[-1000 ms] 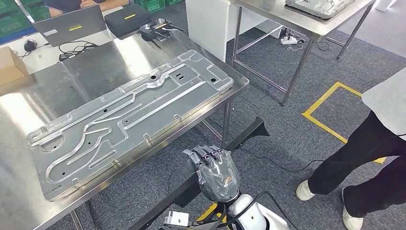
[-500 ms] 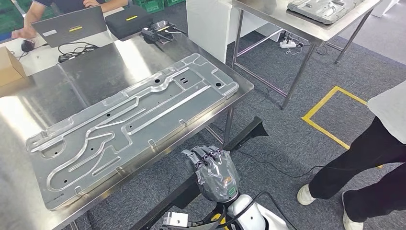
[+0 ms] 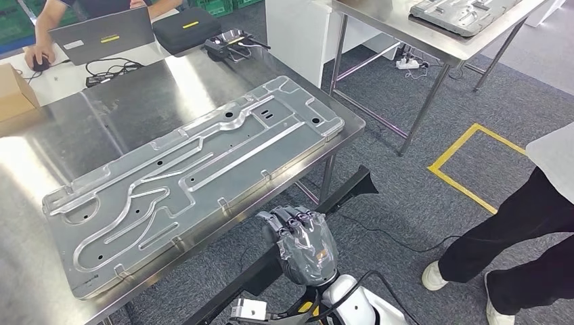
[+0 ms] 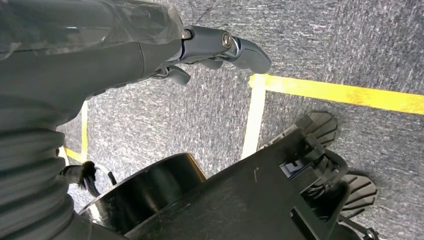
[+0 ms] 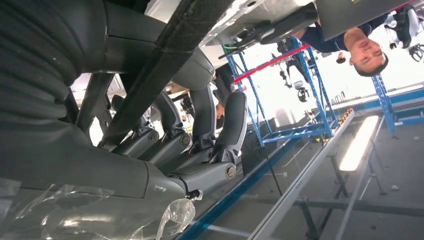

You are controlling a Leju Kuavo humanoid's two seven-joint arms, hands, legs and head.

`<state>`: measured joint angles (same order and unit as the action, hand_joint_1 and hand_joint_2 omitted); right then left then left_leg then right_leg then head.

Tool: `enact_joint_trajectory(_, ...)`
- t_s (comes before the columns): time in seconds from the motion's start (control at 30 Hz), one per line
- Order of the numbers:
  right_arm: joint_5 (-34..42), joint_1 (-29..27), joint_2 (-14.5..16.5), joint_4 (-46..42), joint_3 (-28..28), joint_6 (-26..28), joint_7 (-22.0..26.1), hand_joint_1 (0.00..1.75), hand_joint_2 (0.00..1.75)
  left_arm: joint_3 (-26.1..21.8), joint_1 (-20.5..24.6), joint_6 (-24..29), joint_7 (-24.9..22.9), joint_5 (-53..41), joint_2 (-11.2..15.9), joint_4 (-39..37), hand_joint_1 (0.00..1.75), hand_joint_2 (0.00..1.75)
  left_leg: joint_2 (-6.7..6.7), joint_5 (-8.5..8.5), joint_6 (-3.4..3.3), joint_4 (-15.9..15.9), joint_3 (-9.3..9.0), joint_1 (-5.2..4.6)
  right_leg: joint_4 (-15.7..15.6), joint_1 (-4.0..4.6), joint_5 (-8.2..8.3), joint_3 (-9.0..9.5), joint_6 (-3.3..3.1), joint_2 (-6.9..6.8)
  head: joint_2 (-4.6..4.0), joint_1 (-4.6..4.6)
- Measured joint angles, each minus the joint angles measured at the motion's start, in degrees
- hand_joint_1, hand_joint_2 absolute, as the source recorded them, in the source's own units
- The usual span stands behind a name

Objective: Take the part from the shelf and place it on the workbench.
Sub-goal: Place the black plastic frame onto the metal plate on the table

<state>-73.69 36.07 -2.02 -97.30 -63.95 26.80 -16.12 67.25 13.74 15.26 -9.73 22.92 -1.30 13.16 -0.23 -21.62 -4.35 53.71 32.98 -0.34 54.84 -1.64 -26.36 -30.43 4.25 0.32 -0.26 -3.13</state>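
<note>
The part [image 3: 196, 169], a long flat grey metal plate with raised channels and holes, lies flat on the steel workbench [image 3: 135, 101], reaching its near right corner. My right hand [image 3: 302, 244] hangs below and in front of the bench edge, fingers apart and pointing up, holding nothing. From the right wrist its fingers [image 5: 200, 145] stand loosely spread in front of the bench, beside a black beam. My left hand [image 4: 150, 45] hangs over grey carpet with yellow tape, its fingers loosely bent around nothing.
A laptop [image 3: 101, 34], black case [image 3: 186, 27] and cardboard box [image 3: 13, 91] sit at the bench's far side, where a person works. A second steel table [image 3: 399, 27] carries another plate [image 3: 467, 13]. A person [image 3: 521, 230] stands at right near yellow tape [image 3: 474, 162].
The whole picture has drifted as the camera moved, so the bench and part sit slightly lower and further right. My right hand keeps its place. The seated person's hand has reached a mouse.
</note>
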Motion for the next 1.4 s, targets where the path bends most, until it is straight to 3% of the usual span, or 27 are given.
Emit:
enact_joint_trajectory(0.1, 0.1, -0.2, -0.1, -0.1, 0.0, 0.0, 0.1, 1.75, 1.75, 0.0, 0.0, 0.0, 0.1, 0.0, 0.0, 0.0, 0.00, 1.75, 0.57, -0.04, -0.36, -0.2, -0.39, 0.13, 11.7, 0.03, -5.40, -5.76, 0.09, -0.05, 0.00, 0.00)
enact_joint_trajectory(0.13, 0.2, -0.3, -0.2, -0.1, 0.0, 0.0, 0.1, 1.75, 1.75, 0.0, 0.0, 0.0, 0.1, 0.0, 0.0, 0.0, 0.00, 1.75, 0.76, -0.08, -0.32, -0.2, -0.41, 0.11, 15.1, 0.02, -6.39, -7.69, 0.11, -0.06, 0.00, 0.00)
enact_joint_trajectory(0.17, 0.3, -0.5, -0.3, -0.1, 0.0, 0.0, 0.1, 1.75, 1.75, 0.0, -0.1, 0.0, 0.1, -0.1, -0.1, 0.0, 0.00, 1.75, 0.97, -0.13, -0.24, -0.2, -0.45, 0.13, 16.3, 0.00, -6.18, -8.56, 0.12, -0.08, 0.00, 0.00)
enact_joint_trajectory(0.2, 0.4, -0.5, -0.4, -0.1, 0.0, 0.0, 0.1, 1.75, 1.75, 0.0, -0.1, 0.0, 0.1, -0.1, -0.1, 0.0, 0.00, 1.75, 1.20, -0.23, -0.09, -0.1, -0.54, 0.22, 15.0, -0.03, -4.82, -8.20, 0.11, -0.18, 0.00, 0.00)
enact_joint_trajectory(0.3, 0.5, -0.5, -0.4, -0.1, 0.0, 0.0, 0.1, 1.75, 1.75, 0.0, -0.1, 0.0, 0.2, -0.1, -0.1, 0.0, 0.00, 1.75, 1.98, -0.92, 1.04, 0.3, -1.03, 0.38, 3.2, -0.10, 0.95, -2.82, 0.18, -2.24, 0.00, 0.00)
enact_joint_trajectory(0.37, 0.5, -0.5, -0.4, -0.2, 0.1, 0.0, 0.1, 1.75, 1.75, 0.0, 0.0, 0.0, 0.2, -0.1, 0.0, 0.0, 0.00, 1.75, 2.48, -1.30, 1.92, 0.5, -1.23, 0.23, -0.1, 0.17, 1.92, -1.37, -0.45, -2.69, 0.00, -0.02)
enact_joint_trajectory(0.47, 0.6, -0.4, -0.4, -0.2, 0.1, 0.0, 0.1, 1.75, 1.75, 0.0, -0.1, 0.0, 0.2, -0.1, 0.0, 0.0, 0.00, 1.75, 3.12, -1.73, 2.86, 0.8, -1.22, 0.66, 0.0, 0.52, 2.18, -1.68, -2.03, -1.12, 0.00, -0.04)
enact_joint_trajectory(0.53, 0.6, -0.4, -0.4, -0.3, 0.1, 0.0, 0.2, 1.75, 1.75, 0.0, 0.0, 0.0, 0.2, -0.1, 0.0, 0.0, 0.00, 1.75, 2.40, -4.26, 3.33, 4.7, 0.41, 0.93, -0.1, 0.48, 2.43, -1.77, -2.79, -0.25, 0.00, -0.04)
enact_joint_trajectory(0.6, 0.6, -0.4, -0.4, -0.3, 0.2, 0.0, 0.2, 1.75, 1.75, 0.0, -0.1, 0.0, 0.2, -0.1, -0.1, 0.0, 0.00, 1.75, 1.44, -8.17, 3.52, 12.9, 4.09, 0.98, 0.0, 0.68, 2.47, -1.85, -3.21, 0.67, 0.00, -0.05)
enact_joint_trajectory(0.63, 0.6, -0.4, -0.4, -0.3, 0.2, 0.0, 0.2, 1.75, 1.75, 0.0, -0.2, 0.0, 0.2, -0.1, -0.1, 0.0, 0.00, 1.75, 1.22, -9.36, 3.49, 16.7, 5.90, 0.94, 0.0, 0.82, 2.47, -1.88, -3.35, 1.28, 0.00, -0.05)
enact_joint_trajectory(0.67, 0.6, -0.5, -0.4, -0.3, 0.2, 0.0, 0.2, 1.75, 1.75, 0.0, -0.3, 0.0, 0.2, -0.1, -0.1, 0.0, 0.00, 1.75, 1.07, -9.53, 3.36, 18.6, 6.97, 0.88, 0.0, 0.94, 2.47, -1.87, -3.44, 1.94, 0.00, -0.05)
enact_joint_trajectory(0.7, 0.6, -0.5, -0.4, -0.3, 0.2, 0.0, 0.2, 1.75, 1.75, 0.0, -0.3, 0.0, 0.2, -0.1, -0.1, 0.0, 0.00, 1.75, 0.90, -8.59, 3.13, 18.2, 6.94, 0.83, 0.0, 1.00, 2.46, -1.84, -3.51, 2.70, 0.00, -0.05)
enact_joint_trajectory(0.73, 0.6, -0.5, -0.5, -0.3, 0.2, 0.0, 0.2, 1.75, 1.75, 0.0, -0.3, 0.0, 0.2, -0.2, 0.0, 0.0, 0.00, 1.75, 0.53, -6.77, 2.82, 15.4, 5.84, 0.74, 0.0, 1.05, 2.46, -1.78, -3.52, 3.42, 0.00, -0.05)
enact_joint_trajectory(0.8, 0.6, -0.4, -0.4, -0.3, 0.2, 0.0, 0.3, 1.75, 1.75, -0.1, -0.2, 0.1, 0.2, -0.2, 0.0, 0.0, 0.00, 1.75, -1.70, -2.72, 2.01, 6.8, 2.11, 0.54, 0.0, 1.10, 2.43, -1.70, -3.47, 4.72, 0.00, -0.05)
enact_joint_trajectory(0.87, 0.4, -0.4, -0.4, -0.3, 0.2, 0.0, 0.4, 1.75, 1.75, -0.1, -0.1, 0.1, 0.2, -0.2, 0.1, 0.0, 0.00, 1.75, -3.59, -1.09, 1.54, 1.4, -0.17, 0.36, 0.1, 1.08, 2.36, -1.89, -3.25, 5.73, 0.00, -0.05)
enact_joint_trajectory(0.93, -0.2, -0.3, -0.5, -0.4, 0.2, -0.1, 0.5, 1.75, 1.75, -0.1, 0.0, 0.1, 0.1, -0.3, 0.0, 0.0, 0.00, 1.75, -3.49, -1.21, 1.57, 0.5, -0.59, 0.30, 0.1, 1.02, 2.33, -2.10, -2.84, 6.43, 0.01, -0.04)
enact_joint_trajectory(1.07, -1.4, -0.3, -0.5, -0.5, 0.3, -0.2, 0.4, 1.75, 1.75, -0.1, 0.2, 0.2, 0.1, -0.3, -0.1, 0.0, 0.00, 1.75, -3.31, -1.05, 2.63, 0.2, -0.91, 0.27, -0.2, 1.02, 2.43, -2.00, -3.58, 6.53, 0.00, -0.02)
enact_joint_trajectory(1.4, -5.5, -0.3, -0.5, -0.5, 0.3, -0.5, -1.3, 1.75, 1.75, -0.1, 0.1, 0.3, 0.1, -0.3, -0.1, 0.0, 0.00, 1.75, -3.37, -1.44, 1.16, 0.8, -0.78, -0.34, -0.6, 0.32, 2.32, -1.63, -1.79, 6.51, 0.00, -0.02)
